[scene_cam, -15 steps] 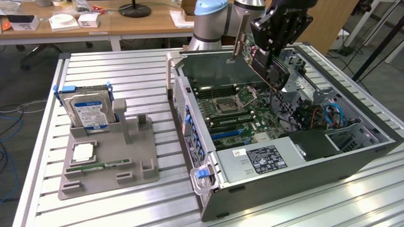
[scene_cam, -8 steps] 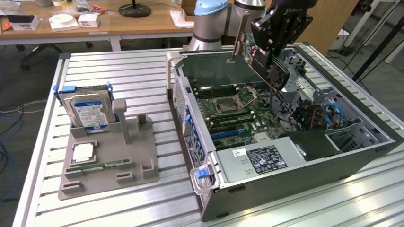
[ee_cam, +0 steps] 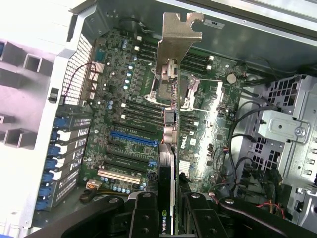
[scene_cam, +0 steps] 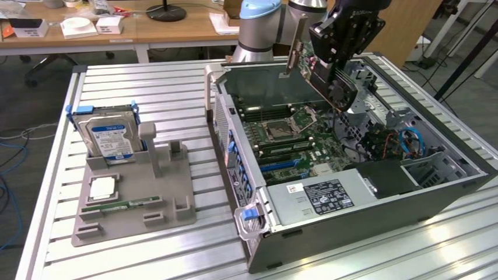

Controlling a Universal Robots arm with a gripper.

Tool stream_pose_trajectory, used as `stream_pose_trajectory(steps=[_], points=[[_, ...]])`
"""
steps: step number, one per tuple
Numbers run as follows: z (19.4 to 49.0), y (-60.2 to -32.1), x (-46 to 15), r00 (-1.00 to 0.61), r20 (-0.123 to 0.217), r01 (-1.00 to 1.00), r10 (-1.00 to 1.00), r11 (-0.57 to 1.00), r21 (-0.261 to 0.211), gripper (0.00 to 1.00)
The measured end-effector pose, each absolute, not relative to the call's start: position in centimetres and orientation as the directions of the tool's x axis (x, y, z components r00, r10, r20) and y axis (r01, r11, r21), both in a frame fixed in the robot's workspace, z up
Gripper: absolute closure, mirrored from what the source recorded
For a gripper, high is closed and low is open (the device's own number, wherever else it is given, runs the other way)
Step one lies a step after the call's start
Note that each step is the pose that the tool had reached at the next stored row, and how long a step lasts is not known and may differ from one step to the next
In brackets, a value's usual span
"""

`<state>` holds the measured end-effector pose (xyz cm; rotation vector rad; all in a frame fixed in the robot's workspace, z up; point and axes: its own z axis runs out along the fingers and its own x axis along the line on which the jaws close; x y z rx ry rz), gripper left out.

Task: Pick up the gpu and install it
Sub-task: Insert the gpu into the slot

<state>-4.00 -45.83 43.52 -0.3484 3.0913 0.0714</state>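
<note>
Green gpu [ee_cam: 167,163] in the end effector [ee_cam: 171,201], above the motherboard [ee_cam: 124,109].

Slatted metal table [scene_cam: 155,87] with a grey parts holder [scene_cam: 128,224] beside an open computer case [scene_cam: 389,216]

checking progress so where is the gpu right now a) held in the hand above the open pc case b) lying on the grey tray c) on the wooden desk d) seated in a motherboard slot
a: the hand grips the gpu in the air over the motherboard of the open case.
</note>
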Motion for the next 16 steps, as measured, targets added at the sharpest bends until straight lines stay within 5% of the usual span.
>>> stream_pose_trajectory(steps=[16], points=[[43.51,-45.83,-4.00,-0.970,-0.035,-0.241,-0.240,0.970,0.042,0.74]])
